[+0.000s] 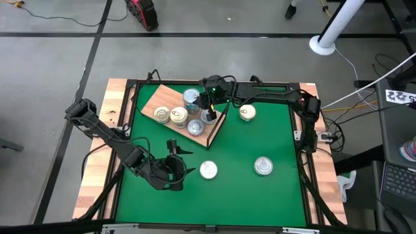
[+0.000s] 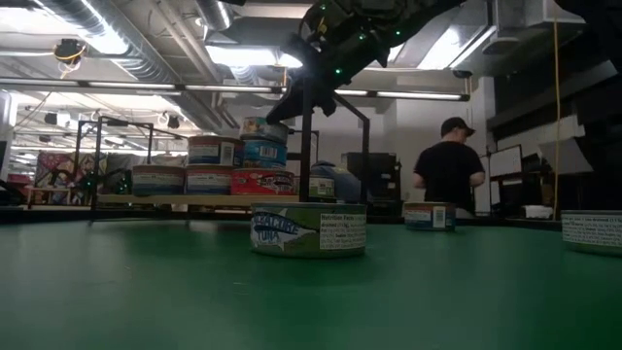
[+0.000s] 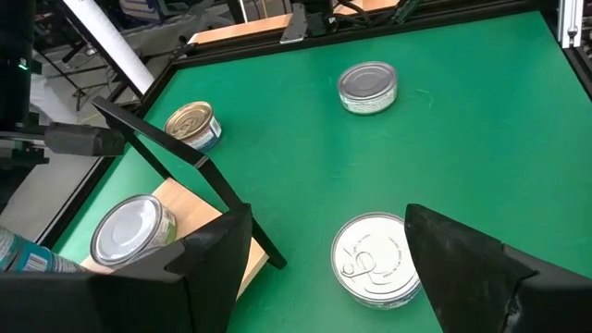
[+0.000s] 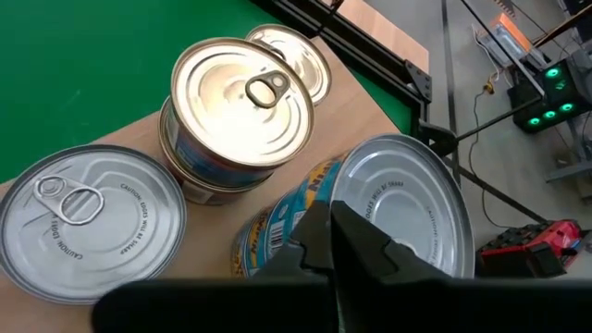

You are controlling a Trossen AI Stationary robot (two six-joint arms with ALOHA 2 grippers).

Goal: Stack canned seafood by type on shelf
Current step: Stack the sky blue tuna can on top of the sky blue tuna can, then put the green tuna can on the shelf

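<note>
Cans (image 1: 177, 116) partly stacked on the shelf (image 1: 156, 99); your left end effector (image 1: 174, 170), fingers spread wide, must grab the white can (image 1: 208, 170); right end effector (image 1: 209, 104) is clenched empty.

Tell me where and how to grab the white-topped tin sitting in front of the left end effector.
Grip the white-topped tin across its round side wall, coming straight down from above. It lies flat on the green mat with its lid up and open mat all around it, and the left end effector, open, is still well above and short of it.
</note>
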